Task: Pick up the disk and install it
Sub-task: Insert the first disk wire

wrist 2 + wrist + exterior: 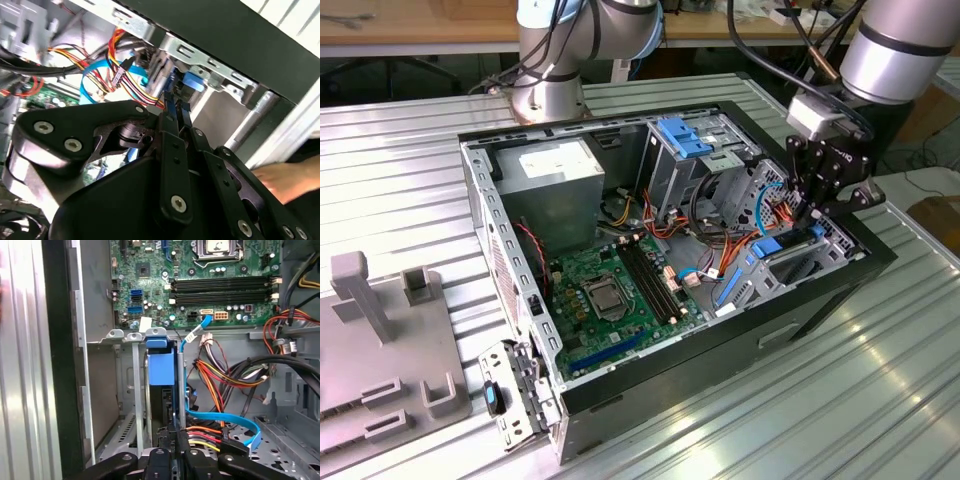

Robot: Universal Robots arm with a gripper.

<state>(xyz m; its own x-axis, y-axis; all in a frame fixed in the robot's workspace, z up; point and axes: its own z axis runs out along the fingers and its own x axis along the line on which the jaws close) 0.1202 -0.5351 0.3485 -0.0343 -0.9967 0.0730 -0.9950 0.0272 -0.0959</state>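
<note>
While reaching into case (880,262), jaws (817,207) grip disk (161,367).

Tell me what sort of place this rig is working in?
Likely a robotics lab or test bench: an open computer case lies on a ribbed metal table, with wooden workbenches behind and the gripper inside the case.

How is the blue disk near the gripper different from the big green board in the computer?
The disk is blue and stands on edge in a narrow metal slot; the green board lies flat against the case floor. The disk looks plain; the board is covered in chips and black slots. Both sit inside the open computer case.
</note>
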